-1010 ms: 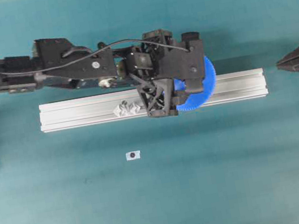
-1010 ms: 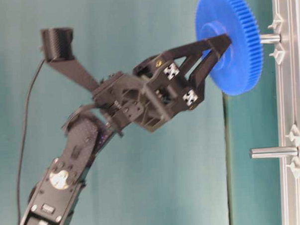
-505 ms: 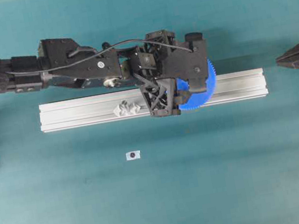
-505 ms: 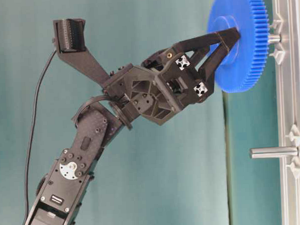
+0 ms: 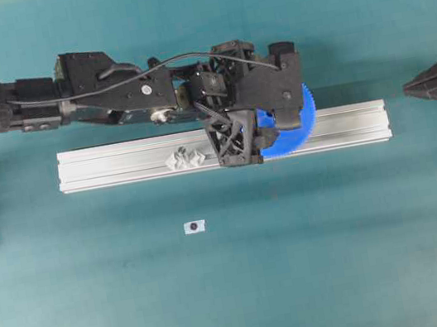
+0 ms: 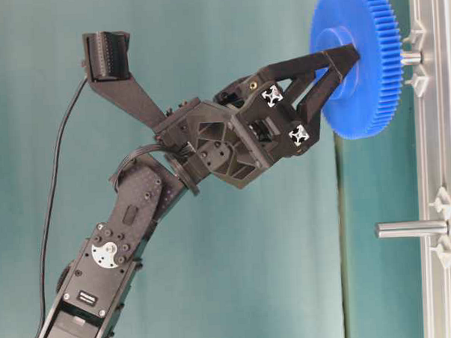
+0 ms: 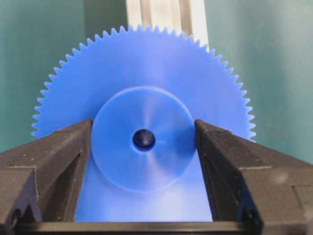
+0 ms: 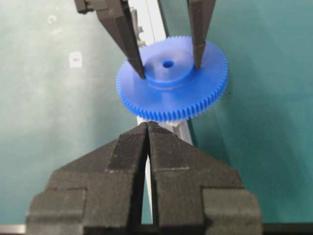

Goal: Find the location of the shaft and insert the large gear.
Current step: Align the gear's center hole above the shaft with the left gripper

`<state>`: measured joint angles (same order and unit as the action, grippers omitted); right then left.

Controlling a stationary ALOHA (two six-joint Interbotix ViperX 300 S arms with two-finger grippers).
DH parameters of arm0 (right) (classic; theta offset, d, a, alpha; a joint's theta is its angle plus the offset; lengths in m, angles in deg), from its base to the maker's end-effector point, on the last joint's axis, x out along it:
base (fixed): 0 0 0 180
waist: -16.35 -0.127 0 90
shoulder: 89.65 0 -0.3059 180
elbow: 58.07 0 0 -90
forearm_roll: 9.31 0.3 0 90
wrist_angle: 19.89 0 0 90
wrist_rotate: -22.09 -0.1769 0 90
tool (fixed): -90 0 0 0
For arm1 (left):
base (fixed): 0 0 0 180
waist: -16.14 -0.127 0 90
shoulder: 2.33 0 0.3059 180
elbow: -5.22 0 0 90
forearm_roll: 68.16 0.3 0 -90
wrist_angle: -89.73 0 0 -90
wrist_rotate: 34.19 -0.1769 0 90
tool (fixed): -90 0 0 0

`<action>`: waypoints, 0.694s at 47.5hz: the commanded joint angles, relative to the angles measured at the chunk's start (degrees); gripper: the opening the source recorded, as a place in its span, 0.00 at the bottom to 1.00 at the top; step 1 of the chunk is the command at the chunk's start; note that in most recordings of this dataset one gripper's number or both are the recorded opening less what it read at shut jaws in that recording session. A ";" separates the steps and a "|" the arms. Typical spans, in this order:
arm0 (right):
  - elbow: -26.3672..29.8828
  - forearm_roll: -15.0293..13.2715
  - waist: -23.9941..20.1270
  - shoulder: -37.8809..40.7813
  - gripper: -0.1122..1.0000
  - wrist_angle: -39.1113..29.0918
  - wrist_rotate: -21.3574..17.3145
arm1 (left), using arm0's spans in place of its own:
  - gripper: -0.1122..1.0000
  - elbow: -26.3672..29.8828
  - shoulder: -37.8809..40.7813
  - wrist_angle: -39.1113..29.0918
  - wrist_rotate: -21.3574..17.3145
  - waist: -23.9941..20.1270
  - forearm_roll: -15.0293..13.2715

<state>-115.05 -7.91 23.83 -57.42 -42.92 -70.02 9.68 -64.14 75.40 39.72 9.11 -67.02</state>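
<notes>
While the gear hangs only partly on its pin, these are the weak spots, nearest the arm first.

Right gripper (image 8: 147, 128): parked back from the work with its jaws pressed together on nothing; no risk from it as it stands.

Left gripper (image 6: 339, 67): jaws spread wide and clamped on the raised hub of the large gear (image 6: 353, 58), one finger on each side. The hold is on a smooth round hub alone, so I judge a sideways push could let the disc twist or slide in the grip.

Gear hole (image 7: 144, 139): the wrist view shows it dark, and I cannot tell how deep the pin sits. If the hole and pin are off line, pressing on could jam the gear or bend the pin.

Shaft (image 6: 411, 57): a short stretch shows between the gear's back face and the rail (image 6: 433, 130), so the gear seems not fully seated. Letting go now might leave it cocked or let it fall off.

Clear mounts (image 6: 417, 37): just beside the pin; a tilted gear could catch its teeth on them.

Second pin (image 6: 411, 228): bare and well apart on the same rail.

Desk (image 5: 240, 294): a dropped gear would likely roll off across it.
</notes>
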 commanded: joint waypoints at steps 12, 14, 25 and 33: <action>0.35 0.09 0.18 0.35 0.17 0.62 -0.53 | 0.74 2.81 -0.70 0.18 -0.26 -0.79 0.18; 0.35 0.09 0.18 0.35 0.17 0.70 -0.53 | 0.74 2.81 -0.62 0.09 -0.26 -0.79 0.18; 0.26 0.09 0.18 0.35 0.17 0.62 -0.53 | 0.74 2.90 0.09 -0.44 0.00 -0.70 0.18; 0.26 0.09 0.18 0.35 0.17 0.62 -0.53 | 0.74 2.90 0.09 -1.05 0.26 -0.79 0.18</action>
<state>-115.31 -7.91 23.83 -57.50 -42.75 -70.11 11.17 -63.09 74.43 39.90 9.11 -67.02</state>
